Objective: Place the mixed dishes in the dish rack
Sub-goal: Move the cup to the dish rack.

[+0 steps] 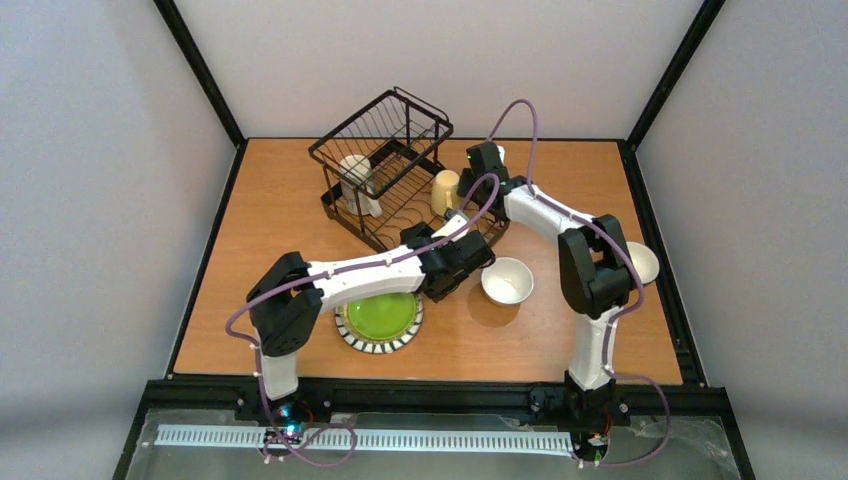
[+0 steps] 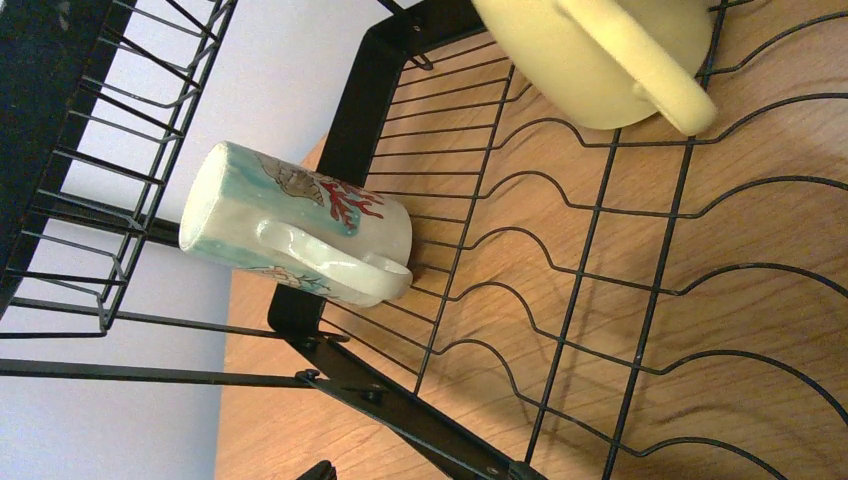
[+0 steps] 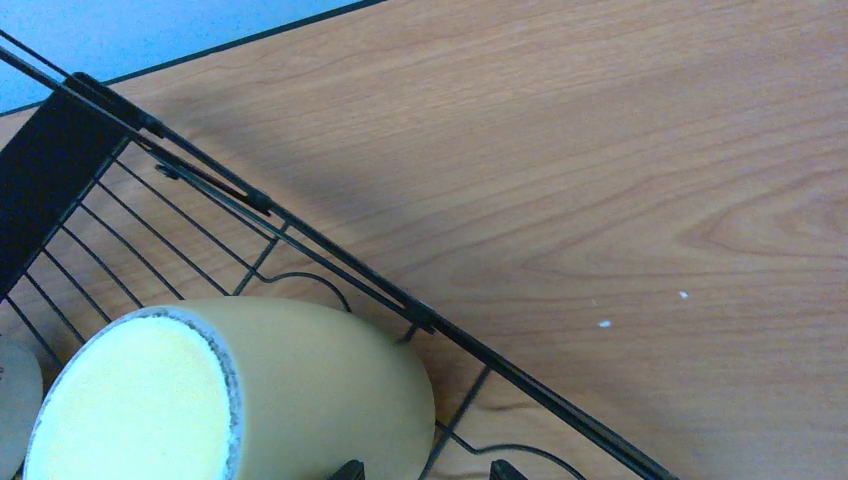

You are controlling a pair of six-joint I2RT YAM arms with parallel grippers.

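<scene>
The black wire dish rack (image 1: 392, 160) stands at the back middle of the table. A teal-and-red patterned cup (image 1: 357, 182) (image 2: 300, 228) sits under its raised basket tier. A cream mug (image 1: 445, 192) (image 2: 598, 58) (image 3: 235, 392) stands upside down on the slotted base. My right gripper (image 1: 478, 178) (image 3: 427, 470) is open just beside this mug, one fingertip (image 3: 348, 468) in front of its wall. My left gripper (image 1: 462, 252) is open over the rack's near corner and holds nothing. A white bowl (image 1: 507, 281) and the lime-green striped plate (image 1: 380, 320) lie on the table.
A second white bowl (image 1: 642, 262) sits at the right, half hidden behind my right arm. My left forearm crosses above the plate. The rack's black frame bar (image 2: 400, 400) (image 3: 330, 262) and wavy wires lie close under both grippers.
</scene>
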